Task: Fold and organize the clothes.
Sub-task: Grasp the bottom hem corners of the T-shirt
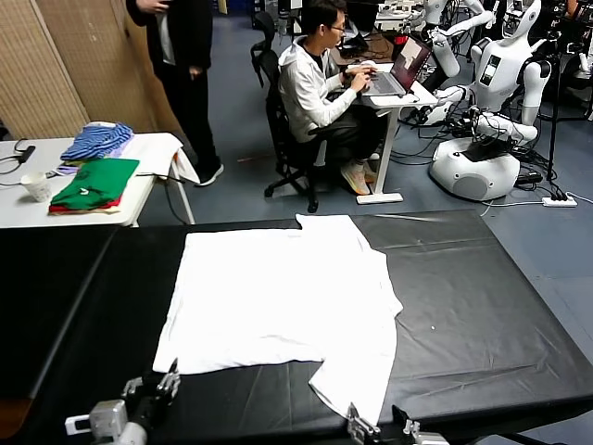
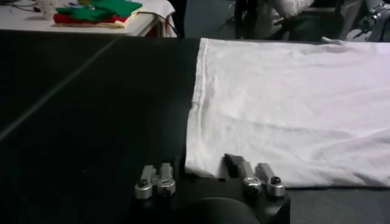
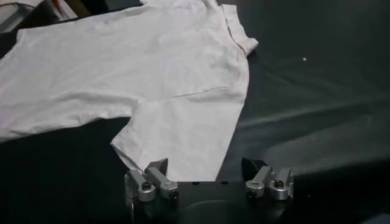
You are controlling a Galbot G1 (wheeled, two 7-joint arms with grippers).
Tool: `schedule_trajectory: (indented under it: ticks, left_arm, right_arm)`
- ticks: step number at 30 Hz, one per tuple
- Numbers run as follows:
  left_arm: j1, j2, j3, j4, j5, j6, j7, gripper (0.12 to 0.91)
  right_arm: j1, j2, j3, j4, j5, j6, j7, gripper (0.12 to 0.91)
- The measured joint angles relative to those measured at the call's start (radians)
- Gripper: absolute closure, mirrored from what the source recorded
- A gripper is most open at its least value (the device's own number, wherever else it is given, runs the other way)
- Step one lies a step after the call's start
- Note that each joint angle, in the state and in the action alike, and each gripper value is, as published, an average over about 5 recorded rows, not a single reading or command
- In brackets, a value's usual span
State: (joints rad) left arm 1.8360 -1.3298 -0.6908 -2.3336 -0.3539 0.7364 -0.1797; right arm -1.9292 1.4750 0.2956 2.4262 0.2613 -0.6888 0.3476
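- White T-shirt (image 1: 278, 301) lies spread flat, plain side up, on the black table (image 1: 482, 315); hem toward my left, collar toward my right, one sleeve hanging near the front edge.
- Step in hand, as I judge it: pinch the near edge at two points for the first fold.
- Left gripper (image 2: 207, 179) sits low at the front edge, right at the near hem corner; one finger (image 2: 234, 165) is at the cloth edge, the other off on bare table.
- Left claw: jaws apart with the corner between them, no pinch visible — reads released.
- Right gripper (image 3: 207, 176) sits low at the front edge at the near sleeve's (image 3: 183, 137) cuff; sleeve edge lies between the fingers.
- Right claw: also spread, nothing clamped that I can see.
- To do it well: get the lower fingers under the fabric, close on both layers, not the top one only.
- Close both sides evenly, lift together, keep the edge taut so the fold line comes out straight.
- Risk: the sleeve is thin and may slip out.
- Pose: both arms are low and forward, wrists aimed across the table.
- Side table (image 1: 157, 148) at far left holds folded green and red garments (image 1: 93, 185) and a striped garment (image 1: 97, 139); not my job.
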Motion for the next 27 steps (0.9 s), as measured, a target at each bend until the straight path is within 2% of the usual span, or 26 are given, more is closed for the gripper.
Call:
schedule_trajectory:
  ticks: [4, 8, 18, 27]
  left_arm:
    - [0.004, 0.005, -0.006, -0.025, 0.0, 0.003, 0.0, 0.774]
    - [0.0, 0.006, -0.009, -0.048, 0.0, 0.002, -0.005, 0.805]
    - [-0.04, 0.006, -0.008, -0.051, -0.002, 0.001, -0.021, 0.825]
    - [-0.103, 0.003, -0.003, -0.007, -0.009, 0.001, -0.033, 0.883]
  right_arm:
    - [0.001, 0.001, 0.0, -0.001, 0.001, -0.004, 0.0, 0.735]
    - [0.0, 0.002, -0.002, 0.003, 0.002, -0.008, 0.002, 0.853]
    - [-0.02, 0.002, -0.007, 0.035, 0.007, -0.042, 0.017, 0.884]
    - [-0.053, -0.016, 0.003, 0.085, 0.074, -0.048, 0.054, 0.884]
